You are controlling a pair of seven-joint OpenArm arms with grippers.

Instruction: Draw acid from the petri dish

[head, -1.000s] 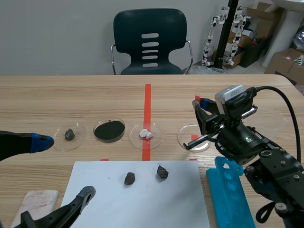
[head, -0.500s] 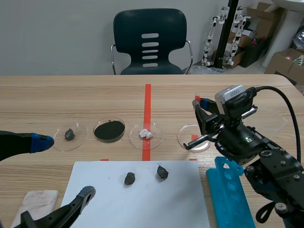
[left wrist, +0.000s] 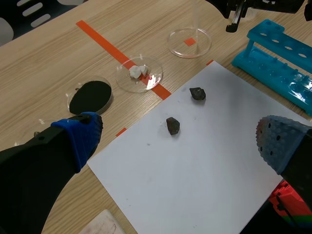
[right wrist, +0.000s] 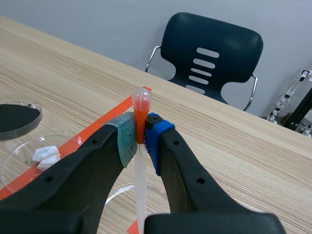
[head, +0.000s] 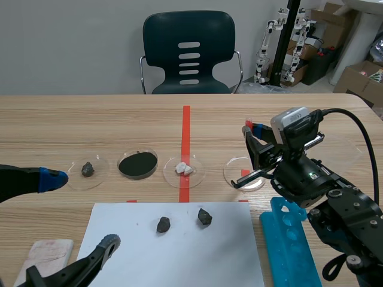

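Here, we are looking across a wooden table [head: 311, 119] from between two robot arms. The right hand [right wrist: 140, 132] is pinching a pipette [right wrist: 142, 103] by its orange bulb. One pad is pressing on each side, and the bulb's rounded top is poking out above them.

The pipette is standing upright, its long axis running straight up and down. Its clear stem is dropping from the hand toward the table.

The petri dish [head: 234, 171], clear and shallow, is lying just below the fingertips of this hand. It is sitting in the right half of the table, about midway between the near and far edges. We are judging that the stem is pointing down into the dish. Its tip is hidden, so we cannot tell whether it is touching any liquid.

The right arm is by far the nearer one. It is coming in from the near right corner, with its hand roughly level and its fingers reaching toward the far edge.

The left hand [head: 81, 210] is hanging by the near left corner, well apart from the dish. Its fingers are spread wide and holding nothing.

The coming move, we are judging, is calling for a straight drop along the stem's axis. After that, the pinch on the bulb is needing to ease so that acid is rising into the stem.
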